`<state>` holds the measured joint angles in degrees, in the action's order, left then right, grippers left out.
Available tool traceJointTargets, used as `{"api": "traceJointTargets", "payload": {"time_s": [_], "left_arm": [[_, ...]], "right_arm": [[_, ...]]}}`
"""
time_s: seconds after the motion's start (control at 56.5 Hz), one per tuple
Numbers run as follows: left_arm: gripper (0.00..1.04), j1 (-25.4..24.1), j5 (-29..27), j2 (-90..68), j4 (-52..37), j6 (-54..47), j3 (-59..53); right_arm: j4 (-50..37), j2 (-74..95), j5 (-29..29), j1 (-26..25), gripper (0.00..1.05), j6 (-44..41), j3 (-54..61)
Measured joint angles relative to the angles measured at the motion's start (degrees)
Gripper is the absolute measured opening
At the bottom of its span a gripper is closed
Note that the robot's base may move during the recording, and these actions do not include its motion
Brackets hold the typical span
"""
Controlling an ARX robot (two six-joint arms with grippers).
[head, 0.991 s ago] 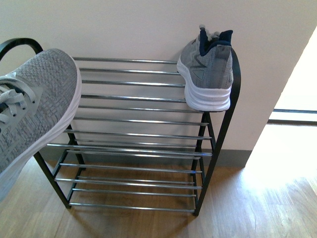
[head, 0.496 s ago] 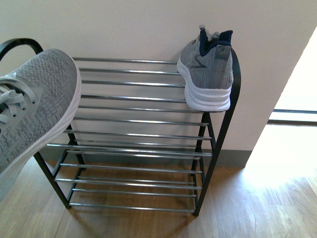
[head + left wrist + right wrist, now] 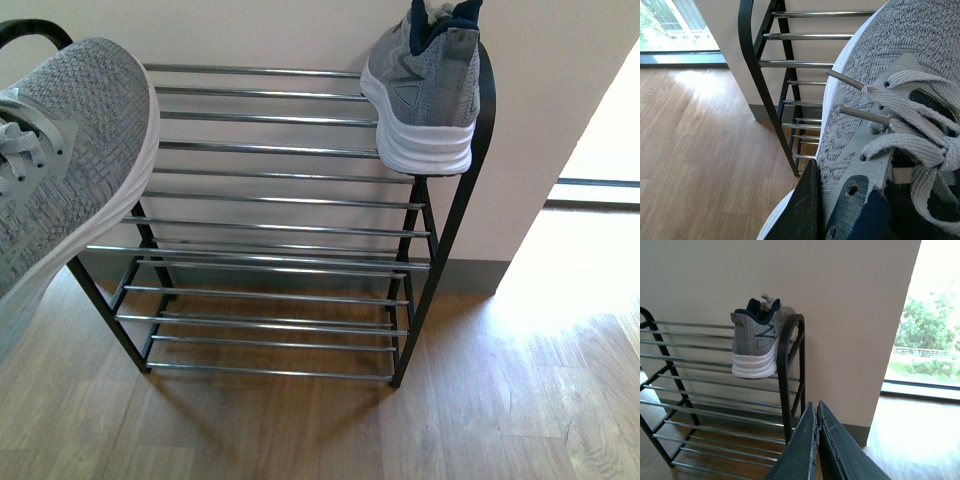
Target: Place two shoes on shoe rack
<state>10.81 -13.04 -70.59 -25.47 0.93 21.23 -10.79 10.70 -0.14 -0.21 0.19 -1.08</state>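
One grey sneaker [image 3: 70, 170] hangs in the air at the left end of the shoe rack [image 3: 280, 205], toe up beside the rack's black arch. My left gripper [image 3: 812, 200] is shut on this sneaker [image 3: 865, 65] at its collar, with one dark finger [image 3: 800, 215] showing against the outer side. The other sneaker [image 3: 425, 90] rests on the top bars at the right end, heel facing me; the right wrist view shows this sneaker [image 3: 756, 347] too. My right gripper [image 3: 816, 407] is shut with nothing in it, well back from the rack.
The rack stands against a cream wall [image 3: 540, 120] with a grey skirting board [image 3: 470, 275], on a wooden floor [image 3: 500, 400]. A bright window opening [image 3: 927, 340] lies to the right. The rack's left arch [image 3: 752, 75] is close to the held sneaker.
In the front view the rack and both sneakers have shifted upward in the picture. The held sneaker keeps about the same place beside the rack's left end.
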Motion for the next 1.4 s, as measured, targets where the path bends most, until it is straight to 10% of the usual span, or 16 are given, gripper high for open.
{"api": "traceJointTargets", "payload": {"time_s": [0.744, 1.151, 1.399], "left_arm": [[0.02, 0.0, 0.0, 0.0, 0.0, 0.0, 0.0], [0.02, 0.0, 0.0, 0.0, 0.0, 0.02, 0.0], [0.02, 0.0, 0.0, 0.0, 0.0, 0.0, 0.0]], "right_arm": [[10.6, -10.36, 0.17, 0.0, 0.01, 0.0, -0.02], [10.6, -10.36, 0.15, 0.0, 0.89, -0.02, -0.02], [10.6, -10.36, 0.15, 0.0, 0.96, -0.02, -0.02]]}}
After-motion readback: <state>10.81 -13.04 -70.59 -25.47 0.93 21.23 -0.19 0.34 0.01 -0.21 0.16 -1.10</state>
